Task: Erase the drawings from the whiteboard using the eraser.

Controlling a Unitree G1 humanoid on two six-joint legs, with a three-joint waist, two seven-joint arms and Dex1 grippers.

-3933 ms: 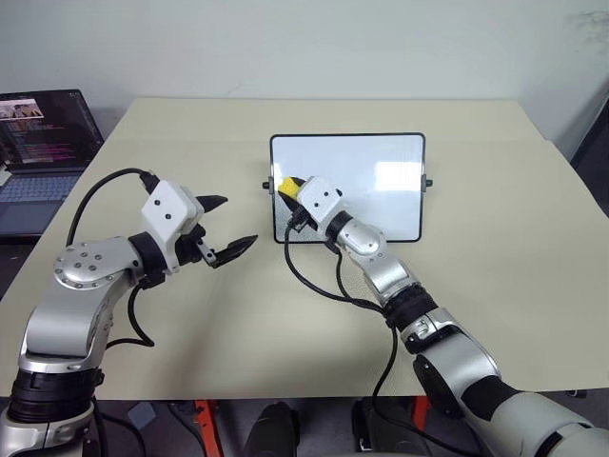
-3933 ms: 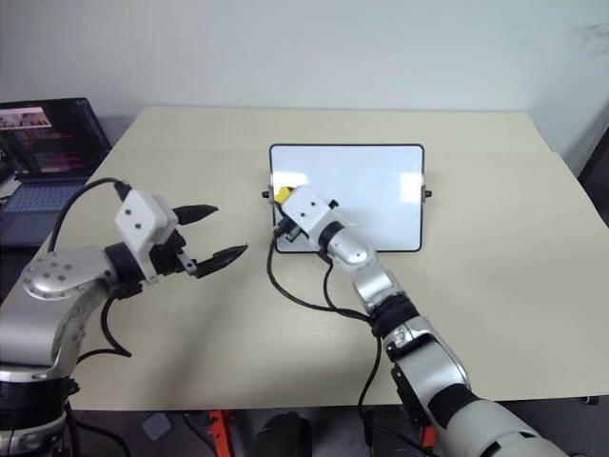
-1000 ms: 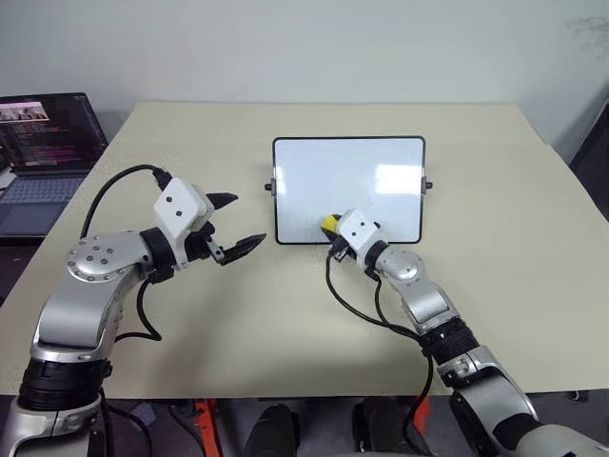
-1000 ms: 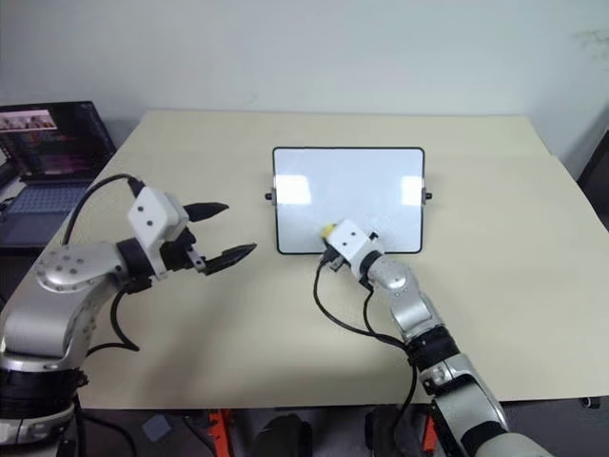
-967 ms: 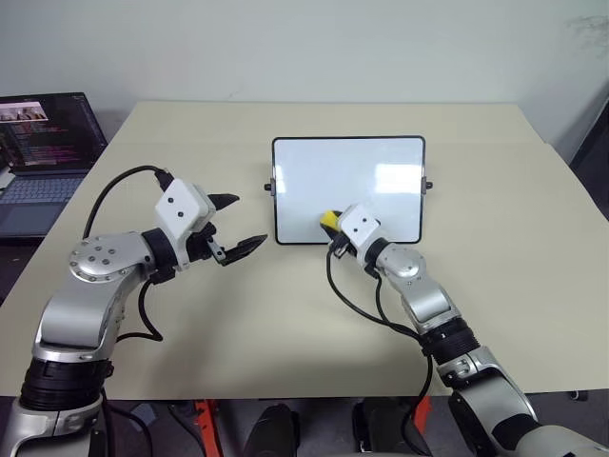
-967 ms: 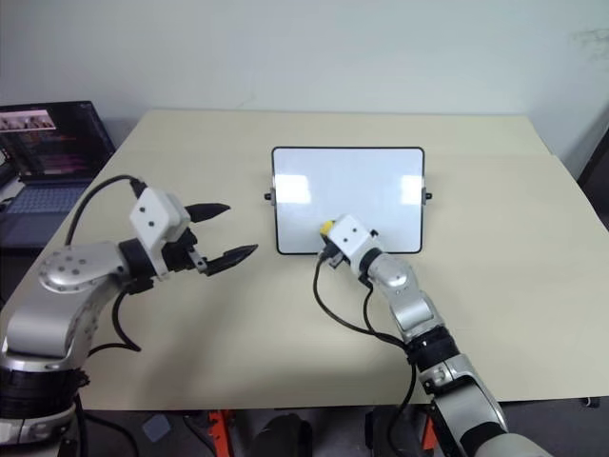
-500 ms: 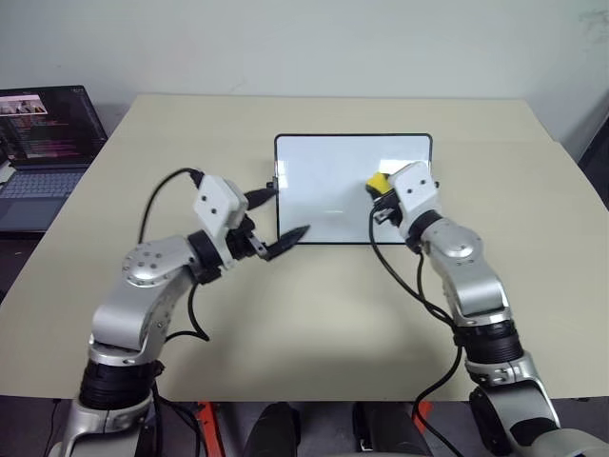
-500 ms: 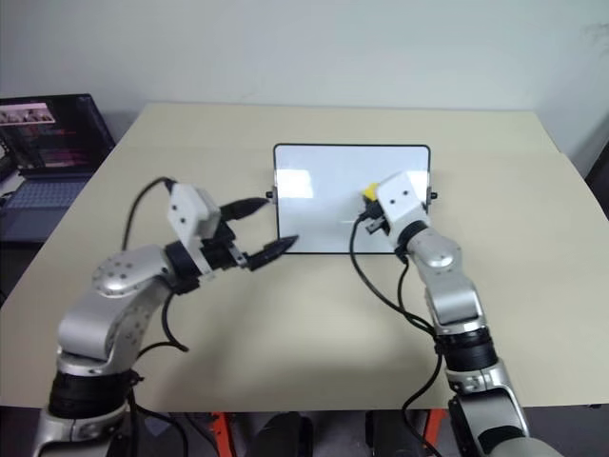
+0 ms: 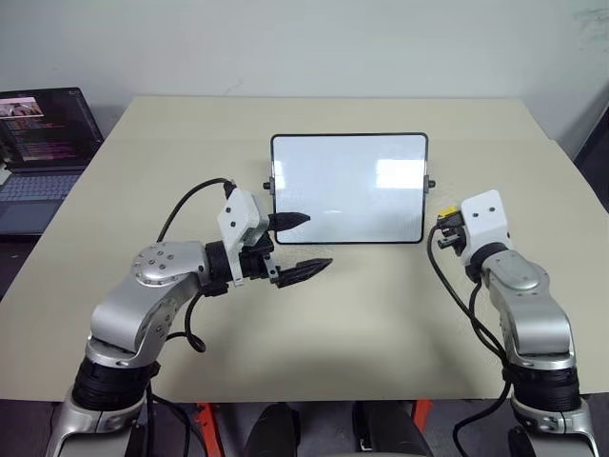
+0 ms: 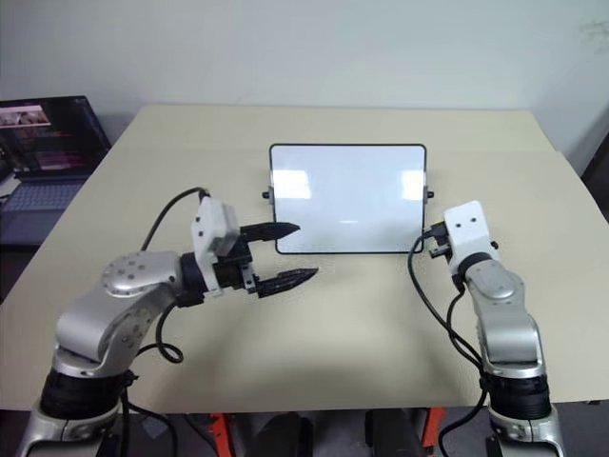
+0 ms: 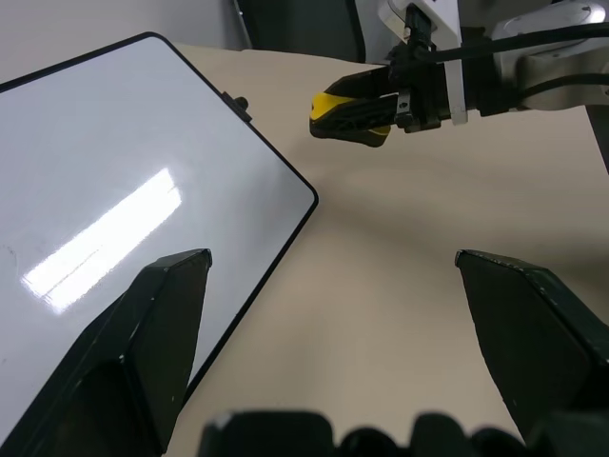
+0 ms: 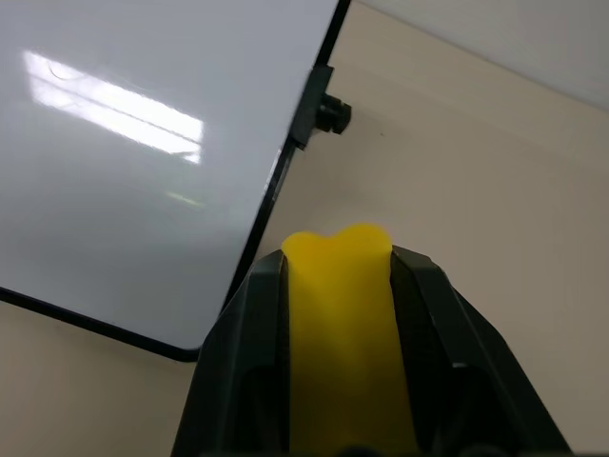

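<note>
Left gripper (image 9: pixel 297 243) sits forward of the body, angled inward toward the centre, jaws spread wide with nothing between them. Right gripper (image 11: pixel 344 111) is out to the right, forearm raised and roughly level, jaws clamped on the eraser (image 12: pixel 345 324), yellow end poking past the fingertips.

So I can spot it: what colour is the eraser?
Yellow; the eraser shows best in the right wrist view.

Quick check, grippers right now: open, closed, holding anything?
Left gripper: open, holding nothing, beside the whiteboard.
Right gripper: closed on the eraser, off the whiteboard's right edge.
</note>
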